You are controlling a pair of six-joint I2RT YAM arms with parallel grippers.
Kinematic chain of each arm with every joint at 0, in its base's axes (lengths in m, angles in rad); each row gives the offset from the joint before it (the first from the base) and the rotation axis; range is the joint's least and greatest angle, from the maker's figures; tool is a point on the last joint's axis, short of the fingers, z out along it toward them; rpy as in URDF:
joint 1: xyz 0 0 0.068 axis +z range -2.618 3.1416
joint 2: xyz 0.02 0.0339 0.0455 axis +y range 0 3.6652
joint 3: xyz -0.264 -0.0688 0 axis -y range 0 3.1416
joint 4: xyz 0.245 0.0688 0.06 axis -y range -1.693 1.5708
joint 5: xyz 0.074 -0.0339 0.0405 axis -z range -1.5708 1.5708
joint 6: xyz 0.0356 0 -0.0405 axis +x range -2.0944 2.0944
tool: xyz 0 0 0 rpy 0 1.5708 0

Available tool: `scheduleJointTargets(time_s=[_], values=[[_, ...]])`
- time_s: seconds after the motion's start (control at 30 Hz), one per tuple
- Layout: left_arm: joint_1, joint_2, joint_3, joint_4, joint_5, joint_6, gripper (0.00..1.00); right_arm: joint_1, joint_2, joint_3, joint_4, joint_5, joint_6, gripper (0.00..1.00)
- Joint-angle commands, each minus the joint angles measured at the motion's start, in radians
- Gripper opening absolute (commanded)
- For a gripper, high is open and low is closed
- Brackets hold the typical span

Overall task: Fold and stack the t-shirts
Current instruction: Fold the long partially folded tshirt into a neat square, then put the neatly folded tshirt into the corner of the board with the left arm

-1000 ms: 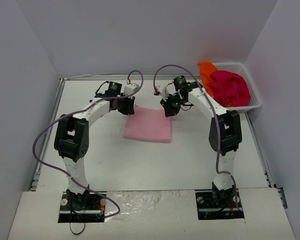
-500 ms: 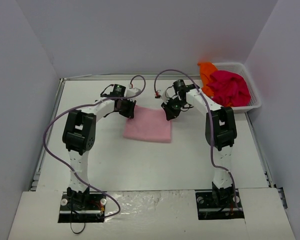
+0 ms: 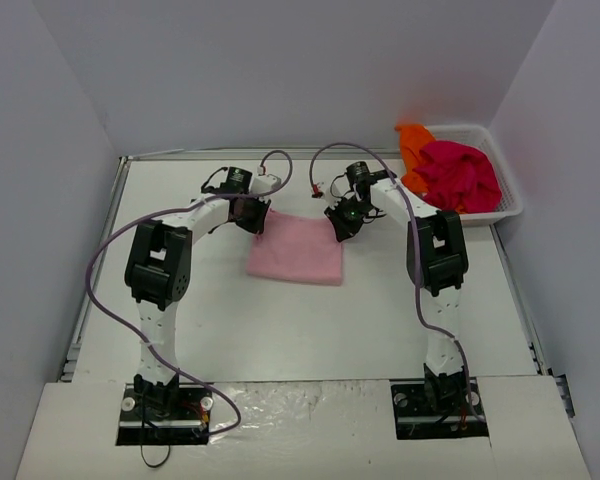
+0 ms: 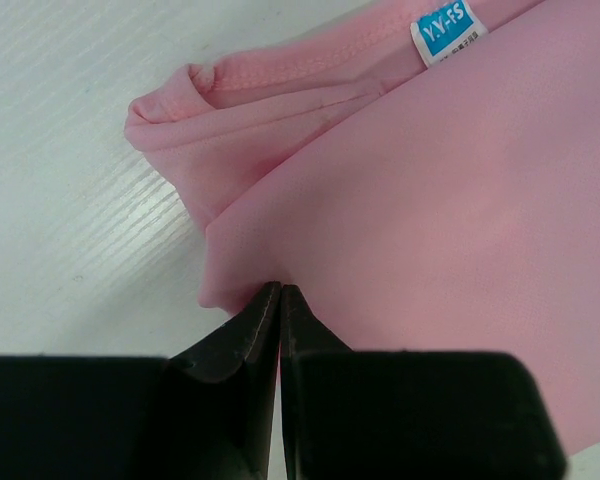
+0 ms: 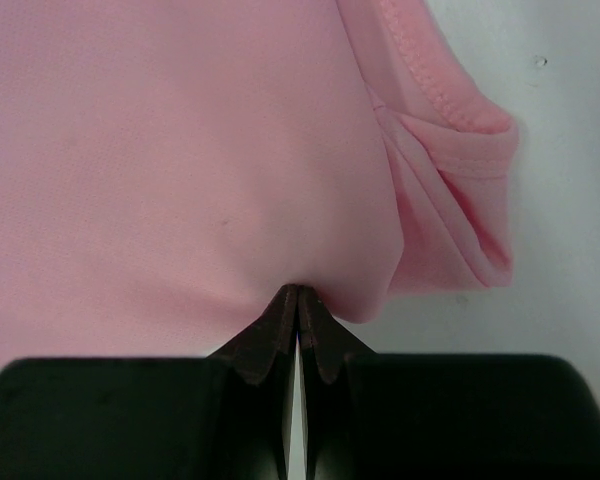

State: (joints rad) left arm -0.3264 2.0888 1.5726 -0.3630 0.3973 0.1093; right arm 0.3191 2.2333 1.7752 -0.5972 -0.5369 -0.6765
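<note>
Pink t-shirt (image 4: pixel 430 220), spread just ahead of the left gripper (image 4: pixel 280 292) and right gripper (image 5: pixel 298 292), whose closed tips each pinched one corner; we judged a fold underway, the next move demanding a matched release.

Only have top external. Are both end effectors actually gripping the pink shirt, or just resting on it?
Observer: Left wrist view shows the left end effector shut, tips pinching the edge of the pink t-shirt.
Operator: Right one?
Observer: Right wrist view shows the right end effector shut too, with cloth puckering into its tips.
Operator: Any neck label visible?
Observer: Yes, a blue neck label shows past the left grip. None shows in the right wrist view.
</note>
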Motion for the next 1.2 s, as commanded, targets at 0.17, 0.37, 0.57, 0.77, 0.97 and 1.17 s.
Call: scheduleJointTargets(time_s=[0.17, 0.37, 0.57, 0.77, 0.97, 1.17], values=[[-0.003, -0.091, 0.012, -0.013, -0.014, 0.027, 0.04, -0.009, 0.0, -0.025, -0.024, 0.058, 0.014, 0.0], [0.001, -0.277, 0.179, -0.155, -0.044, 0.104, 0.22, 0.006, -0.095, 0.042, -0.029, 0.057, 0.018, 0.0], [0.019, -0.464, 0.146, -0.185, -0.244, 0.115, 0.58, 0.021, -0.199, 0.024, -0.027, 0.057, 0.029, 0.23], [0.111, -0.708, -0.215, -0.035, -0.267, 0.081, 0.88, 0.08, -0.328, -0.094, -0.024, 0.127, 0.028, 0.37], [0.265, -0.73, -0.347, -0.188, -0.252, 0.075, 0.95, 0.208, -0.419, -0.158, -0.018, 0.186, -0.008, 0.4], [0.403, -0.884, -0.549, -0.028, -0.278, 0.078, 0.95, 0.328, -0.4, -0.168, 0.052, 0.284, 0.005, 0.45]])
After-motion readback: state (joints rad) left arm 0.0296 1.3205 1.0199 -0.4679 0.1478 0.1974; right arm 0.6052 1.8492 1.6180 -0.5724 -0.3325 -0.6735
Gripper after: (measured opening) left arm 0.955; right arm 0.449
